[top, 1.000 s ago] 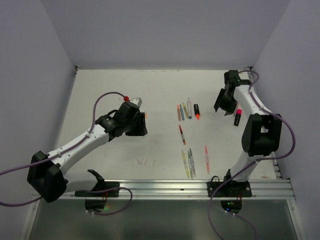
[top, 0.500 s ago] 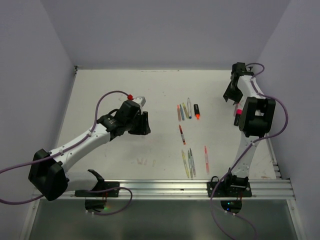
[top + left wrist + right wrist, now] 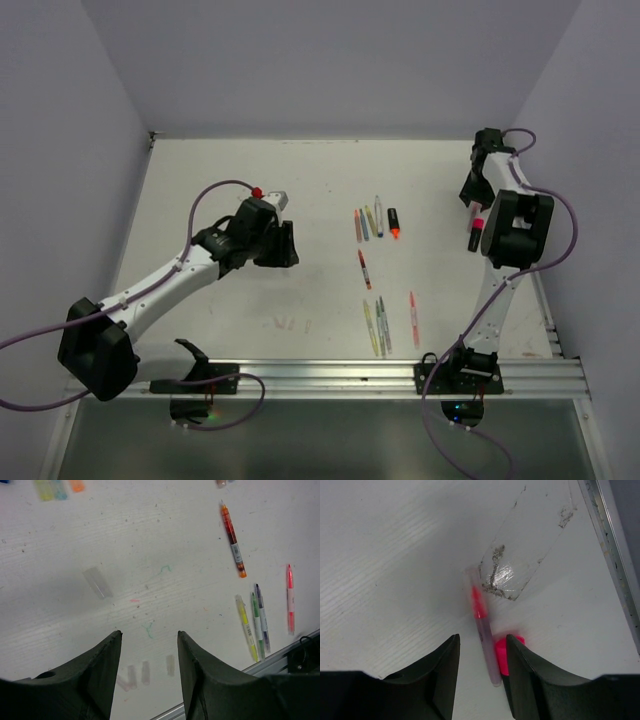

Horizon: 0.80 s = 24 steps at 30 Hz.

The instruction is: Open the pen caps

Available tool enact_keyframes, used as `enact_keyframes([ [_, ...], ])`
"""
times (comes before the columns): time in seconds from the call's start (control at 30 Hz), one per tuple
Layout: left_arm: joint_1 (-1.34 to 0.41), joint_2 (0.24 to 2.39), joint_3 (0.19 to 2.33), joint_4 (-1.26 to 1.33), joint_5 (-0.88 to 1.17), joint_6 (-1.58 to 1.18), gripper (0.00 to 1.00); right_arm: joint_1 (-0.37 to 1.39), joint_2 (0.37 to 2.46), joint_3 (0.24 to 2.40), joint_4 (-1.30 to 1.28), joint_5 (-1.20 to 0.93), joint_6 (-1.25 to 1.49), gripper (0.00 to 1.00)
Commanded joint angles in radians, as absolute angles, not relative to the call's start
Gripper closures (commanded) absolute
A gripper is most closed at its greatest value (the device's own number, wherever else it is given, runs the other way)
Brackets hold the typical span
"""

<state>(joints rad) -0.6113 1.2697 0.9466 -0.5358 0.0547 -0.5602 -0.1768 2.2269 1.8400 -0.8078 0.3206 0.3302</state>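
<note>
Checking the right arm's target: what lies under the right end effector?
Between the right end effector's open fingers a slim clear pen with pink ink lies on the table, near a tape patch. A pink piece shows beside one finger; its black body shows below.

White arms (image 3: pixel 160 285), black hands (image 3: pixel 150 635) — purple cables (image 3: pixel 205 195); red dot (image 3: pixel 257 192), perhaps button.

Below the left gripper (image 3: pixel 149 636) lies flat tabletop (image 3: pixel 150 555), with pens (image 3: pixel 258 622) well off to its right. A slim pen (image 3: pixel 482 625) lies between the right gripper (image 3: pixel 481 645) jaws, a pink cap (image 3: pixel 503 655) just beside it.
</note>
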Motion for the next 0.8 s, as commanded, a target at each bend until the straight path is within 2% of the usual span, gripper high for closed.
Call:
enact_keyframes([
  [0.0, -0.598, 1.285, 0.953, -0.489, 0.087, -0.540, 0.48, -0.175, 2.262, 1.885, -0.775, 0.341, 0.287, 0.55],
  [0.27, -0.584, 1.299, 0.963, -0.497, 0.095, -0.535, 0.48, -0.181, 2.293, 1.890, -0.756, 0.284, 0.275, 0.59],
  [0.47, -0.574, 1.301, 0.963, -0.494, 0.109, -0.535, 0.48, -0.183, 2.289, 1.855, -0.746, 0.198, 0.272, 0.76],
  [0.6, -0.566, 1.308, 0.977, -0.497, 0.114, -0.535, 0.48, -0.181, 2.275, 1.819, -0.733, 0.158, 0.265, 1.00],
  [0.77, -0.561, 1.319, 1.020, -0.524, 0.115, -0.535, 0.48, -0.175, 2.279, 1.835, -0.747, 0.132, 0.281, 1.00],
])
